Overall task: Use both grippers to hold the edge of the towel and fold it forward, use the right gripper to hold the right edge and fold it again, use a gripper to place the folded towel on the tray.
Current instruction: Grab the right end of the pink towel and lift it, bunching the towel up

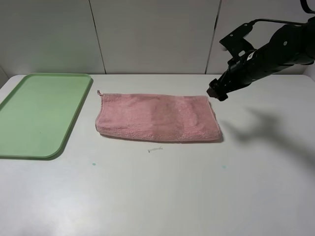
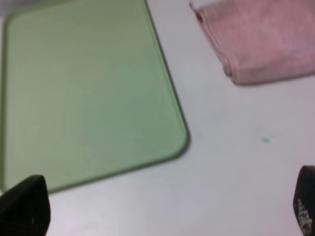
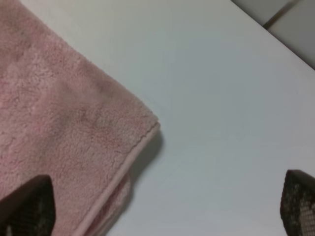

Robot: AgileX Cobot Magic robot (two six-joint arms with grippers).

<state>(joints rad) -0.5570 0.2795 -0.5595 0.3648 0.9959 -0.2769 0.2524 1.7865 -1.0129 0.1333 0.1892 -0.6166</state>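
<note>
Lying near towel: white scrap (tiny)

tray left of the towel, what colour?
The tray is plain light green, no pattern. It shows best in the left wrist view.

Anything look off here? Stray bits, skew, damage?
Only minor things. A small white scrap lies loose on the table just in front of the towel, apart from it; what it is I cannot tell. Two tiny teal specks also mark the table nearer the camera. No spill or damage shows.
</note>
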